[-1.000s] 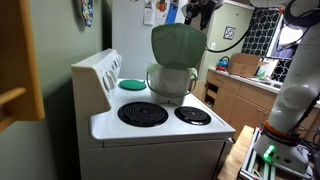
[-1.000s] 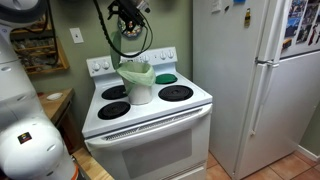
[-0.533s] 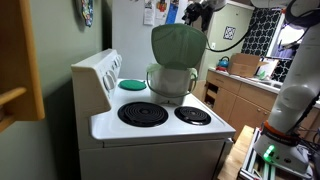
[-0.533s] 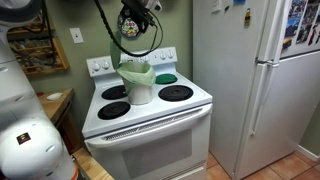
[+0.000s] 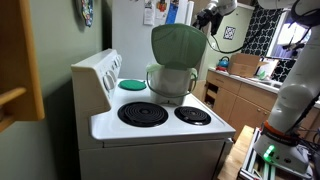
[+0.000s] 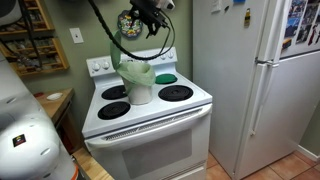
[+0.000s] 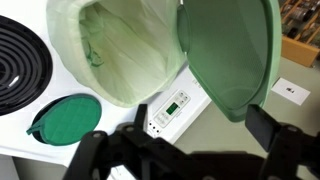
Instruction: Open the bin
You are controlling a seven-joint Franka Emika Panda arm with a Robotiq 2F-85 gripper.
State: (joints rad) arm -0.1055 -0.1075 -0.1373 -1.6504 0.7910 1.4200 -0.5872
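The bin (image 5: 170, 83) is a small pale tub that stands on the stove between the burners. Its green domed lid (image 5: 177, 45) stands upright and open. The bin also shows in an exterior view (image 6: 140, 90). In the wrist view I look down into its open mouth, lined with a pale green bag (image 7: 120, 50), with the raised lid (image 7: 228, 55) beside it. My gripper (image 7: 185, 135) is open and empty. It hangs high above the stove in both exterior views (image 5: 210, 14) (image 6: 150, 12), apart from the lid.
The white stove (image 5: 160, 125) has black coil burners (image 5: 143, 113) (image 7: 15, 60) and a back control panel (image 7: 170, 105). A flat green disc (image 7: 65, 120) covers a back burner. A white fridge (image 6: 255, 80) stands beside the stove. Wooden cabinets (image 5: 235, 100) are further back.
My gripper has moved sideways and a little down, away from the lid's top. The lid stays upright and the bin has not moved.
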